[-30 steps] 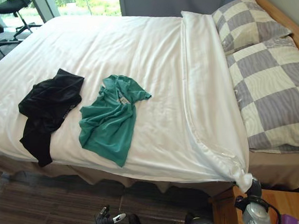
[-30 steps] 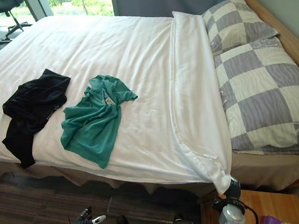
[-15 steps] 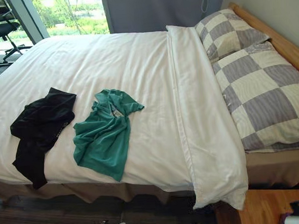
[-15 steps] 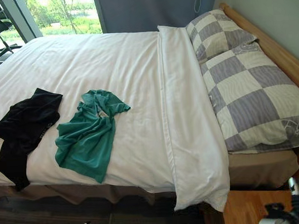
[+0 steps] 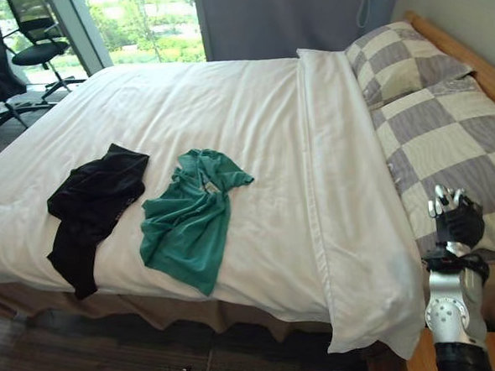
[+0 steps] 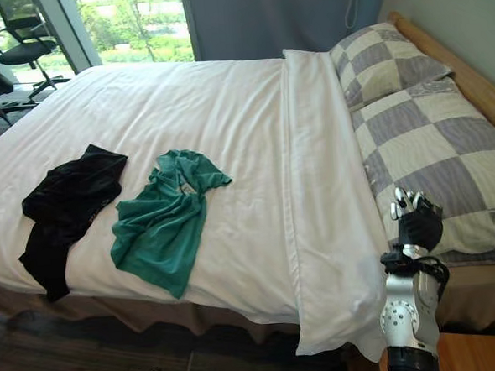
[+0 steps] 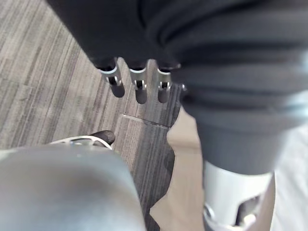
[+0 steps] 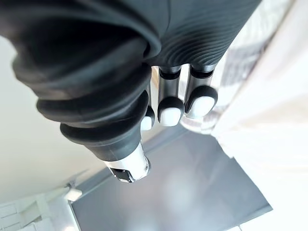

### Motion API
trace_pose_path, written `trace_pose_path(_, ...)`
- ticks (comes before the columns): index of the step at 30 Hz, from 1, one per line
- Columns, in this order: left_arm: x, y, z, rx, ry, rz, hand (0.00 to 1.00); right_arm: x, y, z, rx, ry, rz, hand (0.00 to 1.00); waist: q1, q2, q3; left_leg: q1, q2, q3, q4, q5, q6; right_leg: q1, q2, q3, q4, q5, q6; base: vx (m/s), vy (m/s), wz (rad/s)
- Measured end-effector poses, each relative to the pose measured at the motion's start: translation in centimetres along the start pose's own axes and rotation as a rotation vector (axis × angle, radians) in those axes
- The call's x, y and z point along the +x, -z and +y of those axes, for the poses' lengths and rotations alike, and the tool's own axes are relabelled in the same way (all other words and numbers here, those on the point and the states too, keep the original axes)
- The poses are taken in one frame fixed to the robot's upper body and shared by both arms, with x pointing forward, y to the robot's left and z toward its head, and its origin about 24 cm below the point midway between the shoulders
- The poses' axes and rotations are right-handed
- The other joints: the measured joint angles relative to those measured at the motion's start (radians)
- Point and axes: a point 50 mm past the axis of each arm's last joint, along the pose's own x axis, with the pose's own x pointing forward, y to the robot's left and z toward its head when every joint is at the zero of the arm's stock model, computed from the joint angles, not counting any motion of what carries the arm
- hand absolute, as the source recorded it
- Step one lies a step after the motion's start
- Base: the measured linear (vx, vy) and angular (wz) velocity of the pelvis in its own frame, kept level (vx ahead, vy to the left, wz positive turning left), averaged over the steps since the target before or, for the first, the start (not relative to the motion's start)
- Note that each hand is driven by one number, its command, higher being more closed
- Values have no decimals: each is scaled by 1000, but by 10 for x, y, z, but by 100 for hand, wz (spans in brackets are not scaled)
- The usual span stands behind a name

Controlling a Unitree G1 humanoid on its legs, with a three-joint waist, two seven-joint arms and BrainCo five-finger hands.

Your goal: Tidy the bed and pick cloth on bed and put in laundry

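— Where are the clothes?
— A green cloth (image 5: 191,227) lies crumpled on the white duvet (image 5: 226,103), towards the near edge of the bed (image 5: 180,311). A black cloth (image 5: 93,203) sits just beside it on the robot's left, one end drooping over the edge. Neither hand touches them.
— And the duvet?
— Spread flat, with a folded band across it next to two checked pillows (image 5: 446,140) that lie against the wooden headboard (image 5: 462,55).
— The hands?
— The right hand (image 5: 458,221) is raised at the near corner of the bed, in front of the nearer pillow, its fingers (image 8: 171,103) curled in and grasping nothing. The left hand (image 7: 140,89) hangs low over the wood floor (image 7: 43,91), fingers straight and released, well apart from the clothes.
— Anything beyond the bed?
— A grey curtain (image 5: 279,15) and office chairs (image 5: 32,35) by the window
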Motion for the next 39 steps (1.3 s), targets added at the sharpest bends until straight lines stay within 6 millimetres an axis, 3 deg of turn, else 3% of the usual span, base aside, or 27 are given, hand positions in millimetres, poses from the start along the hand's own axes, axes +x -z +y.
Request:
trace_pose_path(1, 2, -7, -2, 7, 12, -18, 0, 12, -2, 10, 12, -8, -23, 100, 2, 9, 16, -24, -2, -10, 0, 10, 3, -26, -2, -1, 13, 1, -2, -20, 34, 21)
trace_pose_path(3, 7, -42, -3, -2, 23, -120, 0, 51, -18, 35, 49, -4, -115, 100, 9, 30, 119, -84, -4, -24, 1, 45, 18, -103, -7, -2, 64, 7, -3, -95, 53, 18)
trace_pose_path(6, 9, -83, -5, -11, 41, -249, 0, 82, -45, 41, 68, 47, -197, 100, 31, 54, 246, -168, -8, -37, 8, 82, 33, -208, -18, -4, 135, 4, -6, -130, 59, 22)
trace_pose_path(8, 8, -95, -6, -15, 47, -308, 0, 86, -50, 36, 99, 82, -213, 100, 36, 72, 313, -191, -20, -37, 8, 90, 40, -250, -34, 10, 183, -11, -2, -60, 51, 11)
trace_pose_path(10, 7, -95, -7, -23, 48, -316, 0, 80, -43, 26, 100, 110, -184, 100, 48, 82, 331, -214, -30, -27, 8, 90, 40, -308, -53, 38, 240, -35, 5, -7, 21, -7)
trace_pose_path(14, 8, -97, -12, -44, 29, -329, 0, 43, -5, 0, 119, 154, -80, 100, 49, 81, 348, -236, -46, 26, 8, 86, 44, -395, -72, 99, 313, -67, 16, 61, -24, -23)
trace_pose_path(16, 8, -99, -18, -56, 39, -340, 0, 25, 1, 0, 138, 105, -91, 100, 36, 78, 350, -235, -45, 44, 7, 80, 41, -410, -71, 117, 323, -73, 14, 60, -43, -31)
trace_pose_path(18, 8, -100, -24, -69, 49, -351, 0, 6, 14, -5, 157, 90, -68, 100, 25, 64, 358, -220, -40, 73, 8, 70, 35, -413, -62, 141, 323, -73, 14, 74, -66, -42)
trace_pose_path(21, 9, -108, -32, -135, 52, -381, 0, -41, 45, -28, 176, 142, 48, 100, 4, 29, 372, -188, -31, 115, 8, 50, 25, -403, -53, 175, 316, -73, 14, 74, -64, -43)
trace_pose_path(23, 9, -118, -36, -185, 60, -407, 0, -100, 85, -67, 137, 314, 291, 100, -4, 3, 372, -152, -25, 143, 8, 39, 22, -375, -42, 195, 299, -73, 14, 92, -72, -33)
trace_pose_path(24, 9, -121, -38, -199, 62, -413, 0, -119, 93, -77, 127, 368, 357, 100, -4, 2, 372, -143, -23, 149, 8, 36, 18, -364, -40, 195, 294, -73, 14, 103, -68, -23)
trace_pose_path(25, 9, -128, -41, -204, 69, -431, 0, -162, 107, -97, 93, 471, 503, 100, -6, 0, 371, -122, -18, 162, 8, 29, 11, -340, -37, 196, 280, -73, 14, 105, -64, -21)
trace_pose_path(26, 9, -132, -41, -210, 71, -441, 0, -193, 114, -104, 84, 523, 591, 0, -9, -2, 370, -104, -16, 184, 8, 26, 8, -325, -35, 196, 275, -73, 14, 96, -59, -23)
trace_pose_path(29, 9, -133, -40, -240, 53, -437, 0, -238, 120, -107, 68, 546, 716, 0, -30, -11, 340, -76, -11, 230, 7, 20, 4, -294, -31, 196, 258, -73, 14, 70, -47, -14)
trace_pose_path(32, 12, -120, -40, -234, 40, -379, 0, -247, 123, -105, 25, 490, 781, 0, -30, -36, 277, -35, -5, 242, 7, 10, 0, -240, -26, 185, 231, -73, 14, 82, -46, -2)
trace_pose_path(35, 14, -99, -36, -225, -7, -304, 0, -238, 132, -95, -19, 382, 826, 0, -27, -71, 239, 23, -14, 260, 8, -35, 2, -191, -26, 178, 264, -126, -7, 32, -21, 4)
trace_pose_path(37, 14, -89, -33, -209, -35, -265, 0, -231, 139, -86, -48, 304, 864, 0, -31, -88, 225, 4, -9, 258, 92, -84, 1, -193, -46, 171, 295, -154, -8, -5, -2, 20)
trace_pose_path(38, 14, -86, -35, -199, -44, -253, 0, -224, 144, -83, -77, 248, 890, 0, -30, -75, 225, -66, 40, 238, 269, -167, 3, -191, -48, 161, 302, -161, -6, 55, 4, 26)
trace_pose_path(39, 14, -87, -37, -216, -48, -258, 0, -219, 144, -83, -125, 199, 910, 0, -26, -43, 229, -125, 100, 217, 443, -231, 6, -176, -39, 147, 312, -165, 1, 61, 31, 25)
